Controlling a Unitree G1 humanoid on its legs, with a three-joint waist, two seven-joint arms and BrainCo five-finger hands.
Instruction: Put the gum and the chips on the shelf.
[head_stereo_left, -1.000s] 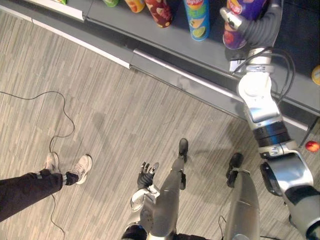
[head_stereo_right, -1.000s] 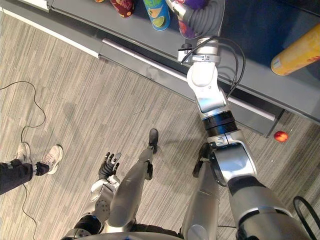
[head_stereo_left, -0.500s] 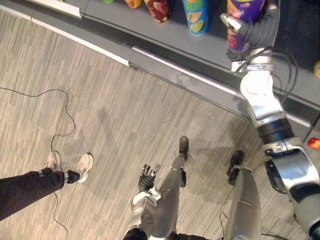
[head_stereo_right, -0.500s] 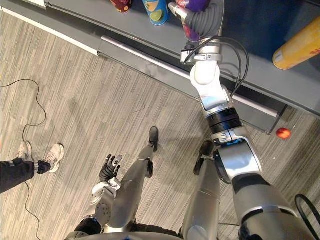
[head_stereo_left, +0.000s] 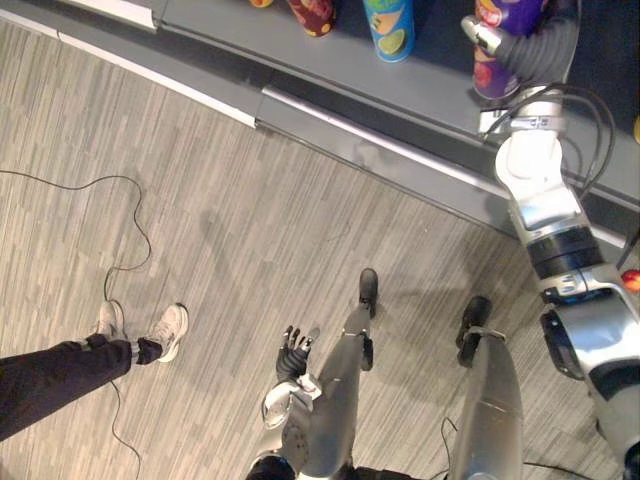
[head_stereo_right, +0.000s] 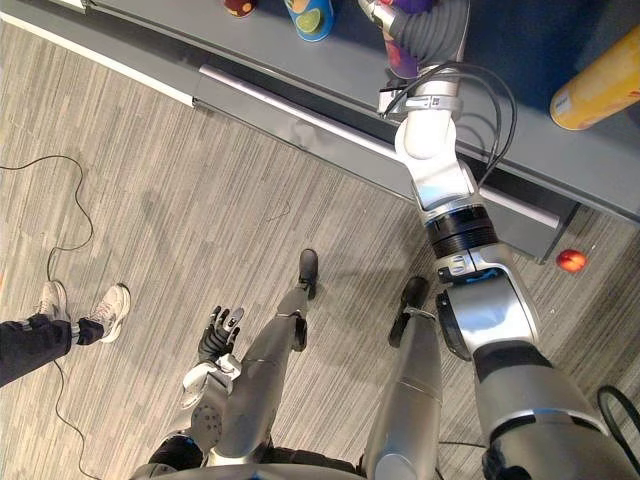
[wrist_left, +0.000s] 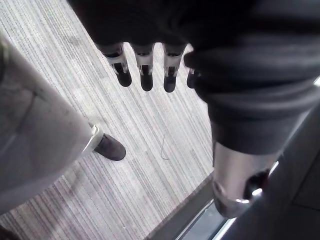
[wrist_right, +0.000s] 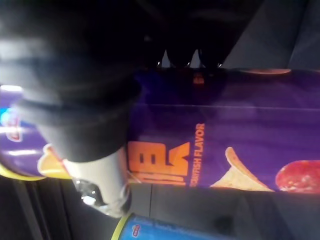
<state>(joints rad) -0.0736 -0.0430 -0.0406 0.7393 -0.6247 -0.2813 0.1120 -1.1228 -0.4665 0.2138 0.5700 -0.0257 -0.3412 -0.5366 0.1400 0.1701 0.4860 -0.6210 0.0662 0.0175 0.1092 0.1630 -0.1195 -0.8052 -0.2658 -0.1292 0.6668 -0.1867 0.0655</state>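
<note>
- Looks like the chips half of the job; the right hand (head_stereo_left: 530, 48) is up at the shelf (head_stereo_left: 300, 55), fingers and thumb wrapped tight round the purple chips can (wrist_right: 225, 125)
- the can's upright near the shelf's front edge, next along from a blue can (head_stereo_left: 390, 25); can't tell if its base is actually down
- next move, I reckon: seat it flat, then let go without tipping it
- left hand (head_stereo_left: 293, 352) hangs low, fingers straight, holding nothing

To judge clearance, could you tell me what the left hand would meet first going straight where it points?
Most likely the floor: the left hand points at bare boards with nothing between, though depth is unclear.
</note>
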